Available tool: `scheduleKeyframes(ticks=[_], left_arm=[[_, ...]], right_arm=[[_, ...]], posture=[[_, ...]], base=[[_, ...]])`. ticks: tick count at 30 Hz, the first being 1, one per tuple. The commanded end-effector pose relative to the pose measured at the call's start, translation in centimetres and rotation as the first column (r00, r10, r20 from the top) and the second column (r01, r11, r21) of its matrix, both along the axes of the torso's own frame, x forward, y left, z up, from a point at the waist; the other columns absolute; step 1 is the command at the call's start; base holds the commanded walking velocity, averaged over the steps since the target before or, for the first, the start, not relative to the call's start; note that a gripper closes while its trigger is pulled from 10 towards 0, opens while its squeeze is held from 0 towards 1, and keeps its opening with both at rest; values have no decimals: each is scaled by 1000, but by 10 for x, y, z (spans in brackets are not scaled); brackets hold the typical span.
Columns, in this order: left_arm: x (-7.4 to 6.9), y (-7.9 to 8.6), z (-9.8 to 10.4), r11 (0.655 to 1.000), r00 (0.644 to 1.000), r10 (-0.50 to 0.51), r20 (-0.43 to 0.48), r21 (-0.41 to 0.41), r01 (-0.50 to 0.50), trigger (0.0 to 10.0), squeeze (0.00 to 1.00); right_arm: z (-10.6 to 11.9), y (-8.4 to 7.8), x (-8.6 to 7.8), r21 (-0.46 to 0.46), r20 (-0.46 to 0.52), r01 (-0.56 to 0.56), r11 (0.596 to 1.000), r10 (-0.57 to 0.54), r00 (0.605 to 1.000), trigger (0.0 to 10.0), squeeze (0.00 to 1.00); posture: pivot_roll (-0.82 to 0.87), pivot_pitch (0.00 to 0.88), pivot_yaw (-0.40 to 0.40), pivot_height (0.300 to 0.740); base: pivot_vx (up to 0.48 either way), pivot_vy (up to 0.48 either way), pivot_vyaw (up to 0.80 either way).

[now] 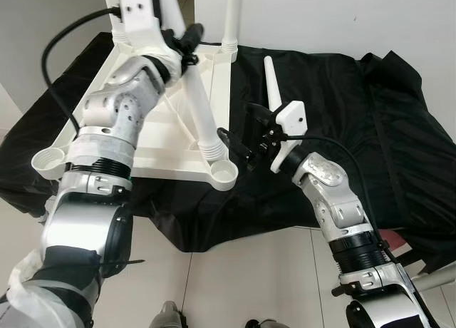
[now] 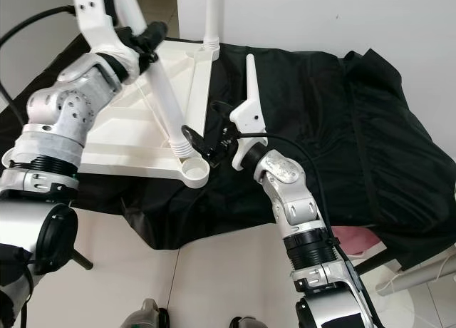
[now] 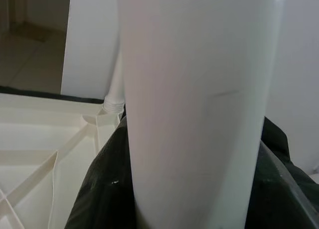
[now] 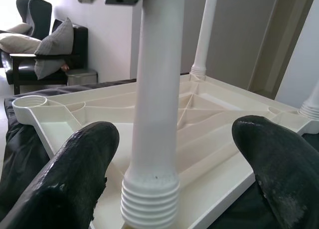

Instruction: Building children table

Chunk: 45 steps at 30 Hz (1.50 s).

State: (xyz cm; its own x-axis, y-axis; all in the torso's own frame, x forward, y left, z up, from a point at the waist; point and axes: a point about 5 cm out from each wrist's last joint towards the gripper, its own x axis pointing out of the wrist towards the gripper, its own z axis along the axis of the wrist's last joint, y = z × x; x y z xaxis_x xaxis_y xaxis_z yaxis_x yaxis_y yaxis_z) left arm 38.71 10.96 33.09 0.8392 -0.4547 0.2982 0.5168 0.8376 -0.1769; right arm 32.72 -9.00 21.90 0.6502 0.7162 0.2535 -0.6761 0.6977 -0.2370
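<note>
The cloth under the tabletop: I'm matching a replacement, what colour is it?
Plain black cloth, clearest in the left eye view.

Bkgd: plain white wall behind, pale tiled floor w/ thin grout lines below, & a black cloth draped over the work surface, creased & hanging over the near edge. Right wrist view shows a dark armchair w/ grey cushions against a white wall, small grey bin beside it, bright light from that side. Left wrist view: beige floor past a white wall panel, prob. a doorway.
</note>
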Motion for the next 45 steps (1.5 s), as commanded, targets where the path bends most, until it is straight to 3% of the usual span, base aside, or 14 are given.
scheduleKeyframes(ticks=[1, 6, 18, 27, 33, 41, 43, 45], left_arm=[[-7, -8, 7, 993, 991, -112, 76, 44, 109, 10000, 0], [-17, -29, 15, 988, 982, -142, 128, 81, 132, 10000, 0], [-33, -60, 22, 975, 962, -207, 181, 115, 188, 10000, 0], [-39, -69, 24, 972, 955, -222, 196, 122, 201, 10000, 0], [-48, -84, 25, 963, 942, -263, 206, 114, 244, 10000, 0], [-49, -86, 26, 961, 940, -272, 207, 112, 253, 10000, 0], [-51, -87, 25, 959, 938, -278, 208, 117, 258, 10000, 0], [-51, -87, 25, 959, 938, -278, 208, 117, 258, 10000, 0]], right_arm=[[-2, 3, 1, -5, -16, -7, 1000, 7, 1000, 10000, 0], [0, 11, 8, -22, -20, 17, 1000, -17, 1000, 10000, 0], [0, 16, 17, -48, -37, 55, 997, -57, 998, 10000, 0], [2, 17, 22, -60, -35, 88, 994, -90, 995, 10000, 0], [2, 19, 34, -51, -56, 158, 986, -161, 985, 10000, 0], [2, 18, 37, -49, -58, 172, 984, -174, 983, 10000, 0], [2, 16, 40, -27, -72, 194, 981, -195, 978, 1098, 0], [2, 16, 40, -27, -72, 194, 981, -195, 978, 1098, 0]], posture=[[45, 69, -46, 740], [52, 68, -58, 740], [61, 70, -69, 740], [61, 67, -68, 740], [67, 65, -71, 740], [69, 64, -70, 740], [70, 61, -69, 740], [70, 61, -69, 740]], base=[[0, 0, 0], [0, 0, 0], [0, 0, 0], [0, 0, 0], [0, 0, 0], [0, 0, 0], [0, 0, 0], [0, 0, 0]])
